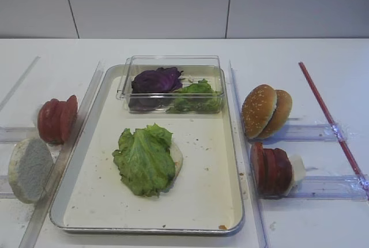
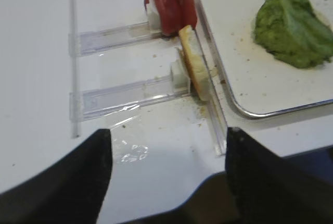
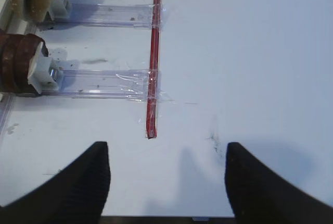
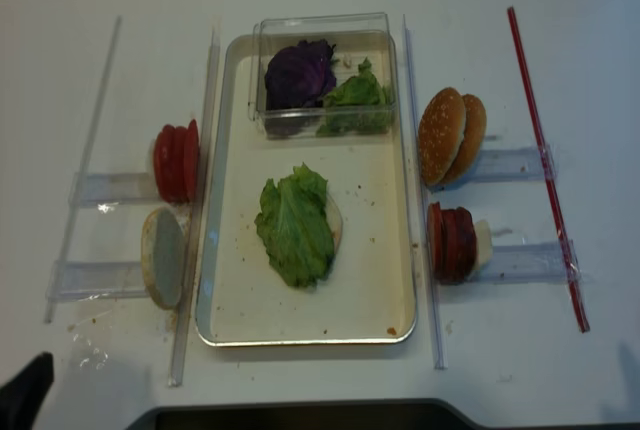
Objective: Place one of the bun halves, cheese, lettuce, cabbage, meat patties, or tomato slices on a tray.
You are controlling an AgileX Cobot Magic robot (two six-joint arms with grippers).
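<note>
Black ribbed fingers (image 3: 78, 187) of the right hand (image 3: 166, 182) frame the bottom of its wrist view, spread wide over bare white table (image 3: 250, 52) with nothing between them. Those of the left hand (image 2: 166, 177) stand equally apart and grip nothing, above the table edge.

On the shallow metal tray (image 1: 147, 228), rounded at its corners and speckled with crumbs, lies one crinkled lettuce leaf (image 1: 144, 158) over a pale bun half (image 1: 176, 157) (only its rim shows). One clear plastic box (image 1: 170, 62) at the tray's far end holds one purple cabbage leaf (image 1: 155, 79) and more green leaves (image 1: 198, 98).

Left of the tray, glossy red tomato slices (image 1: 56, 119), about three, stand on edge in a clear holder, with one floury bun half (image 1: 29, 168) nearer. To the right stand two seeded bun halves (image 1: 265, 111) and about three dark patties (image 1: 270, 170). One red strip (image 1: 328, 118) lies further right.
</note>
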